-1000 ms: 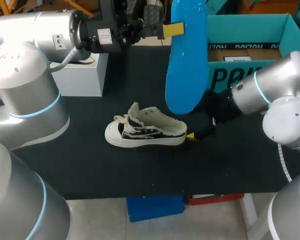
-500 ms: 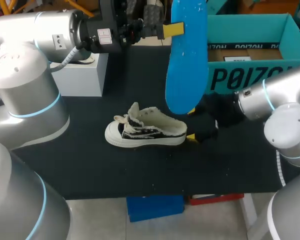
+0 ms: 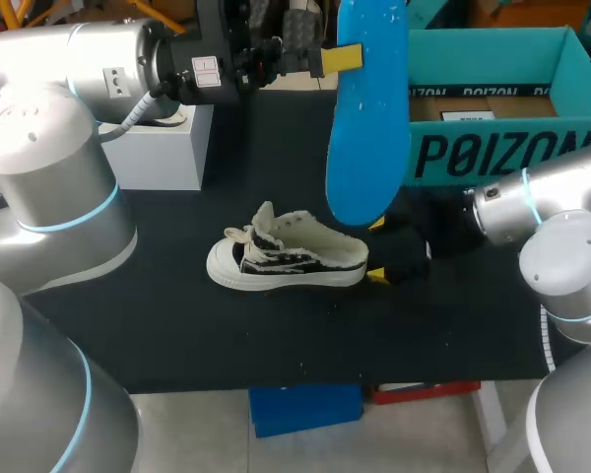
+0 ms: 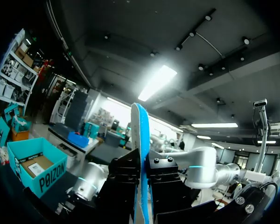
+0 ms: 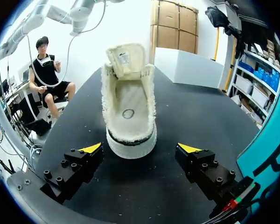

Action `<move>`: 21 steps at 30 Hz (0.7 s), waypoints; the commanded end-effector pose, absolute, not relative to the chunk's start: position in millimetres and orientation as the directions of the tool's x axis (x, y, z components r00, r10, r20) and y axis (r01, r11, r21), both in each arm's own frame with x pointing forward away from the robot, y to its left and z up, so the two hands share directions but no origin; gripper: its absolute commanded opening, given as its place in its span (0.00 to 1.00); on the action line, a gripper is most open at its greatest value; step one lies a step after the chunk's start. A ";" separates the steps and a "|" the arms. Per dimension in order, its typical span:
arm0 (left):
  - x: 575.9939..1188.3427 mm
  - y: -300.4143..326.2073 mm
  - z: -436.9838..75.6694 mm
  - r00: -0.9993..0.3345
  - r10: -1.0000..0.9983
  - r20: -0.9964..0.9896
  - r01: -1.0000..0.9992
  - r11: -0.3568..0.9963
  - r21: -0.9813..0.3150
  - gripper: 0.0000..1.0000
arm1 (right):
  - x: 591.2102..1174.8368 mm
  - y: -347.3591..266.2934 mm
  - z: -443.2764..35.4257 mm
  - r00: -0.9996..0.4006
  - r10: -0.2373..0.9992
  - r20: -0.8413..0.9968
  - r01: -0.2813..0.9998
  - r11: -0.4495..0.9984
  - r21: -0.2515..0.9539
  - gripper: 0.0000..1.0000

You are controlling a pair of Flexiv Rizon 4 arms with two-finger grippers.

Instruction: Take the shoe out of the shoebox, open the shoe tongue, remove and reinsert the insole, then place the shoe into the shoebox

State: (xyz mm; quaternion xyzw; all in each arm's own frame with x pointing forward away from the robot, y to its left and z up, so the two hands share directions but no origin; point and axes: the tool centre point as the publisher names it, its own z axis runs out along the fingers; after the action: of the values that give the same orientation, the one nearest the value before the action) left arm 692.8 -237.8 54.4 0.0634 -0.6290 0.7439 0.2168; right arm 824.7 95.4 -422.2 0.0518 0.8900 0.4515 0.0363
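The shoe (image 3: 286, 258) looks fleecy inside with smooth rubber sole, the insole (image 3: 366, 118) matt foam, the shoebox (image 3: 492, 41) smooth cardboard

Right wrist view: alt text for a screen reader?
A cream, fleece-lined shoe stands on the black table with its tongue raised, heel toward the right gripper, whose yellow-tipped jaws stand open on either side of the heel, touching nothing. A teal shoebox wall shows beside the gripper.

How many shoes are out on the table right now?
1. The shoe stands on its sole mid-table, heel toward the open right gripper. Another could be hidden behind the shoebox's front wall.
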 end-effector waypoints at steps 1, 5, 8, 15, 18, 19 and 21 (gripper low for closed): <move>691.9 -238.6 53.9 -0.899 0.239 0.367 -0.401 -0.117 -0.908 0.00 | 825.3 93.9 -421.6 -0.992 0.123 -0.037 0.052 0.649 0.759 1.00; 691.9 -238.6 53.9 -0.899 0.239 0.367 -0.401 -0.117 -0.908 0.00 | 827.7 86.8 -411.9 -0.991 0.126 -0.053 0.058 0.739 0.671 1.00; 691.9 -238.6 53.9 -0.899 0.239 0.367 -0.401 -0.117 -0.908 0.00 | 831.4 82.7 -403.4 -0.988 0.136 -0.068 0.074 0.823 0.563 1.00; 691.9 -238.6 53.9 -0.899 0.239 0.367 -0.401 -0.117 -0.908 0.00 | 838.2 84.7 -387.4 -0.988 0.106 -0.115 0.072 0.961 0.266 1.00; 691.9 -238.6 53.9 -0.899 0.239 0.367 -0.401 -0.117 -0.908 0.00 | 841.5 91.1 -386.2 -0.990 0.084 -0.114 0.061 0.980 0.188 1.00; 691.9 -238.6 53.9 -0.899 0.239 0.367 -0.401 -0.117 -0.908 0.00 | 841.8 91.9 -386.3 -0.990 0.080 -0.114 0.059 0.982 0.182 1.00; 691.9 -238.6 53.9 -0.899 0.239 0.367 -0.401 -0.117 -0.908 0.00 | 844.5 100.1 -386.4 -0.992 0.054 -0.113 0.040 0.991 0.126 1.00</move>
State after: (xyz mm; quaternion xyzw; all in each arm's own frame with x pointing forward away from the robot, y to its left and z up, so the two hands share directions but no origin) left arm 692.8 -237.7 54.5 0.0634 -0.6290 0.7439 0.2167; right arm 837.8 86.8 -387.0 0.0288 0.9624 0.2613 0.0688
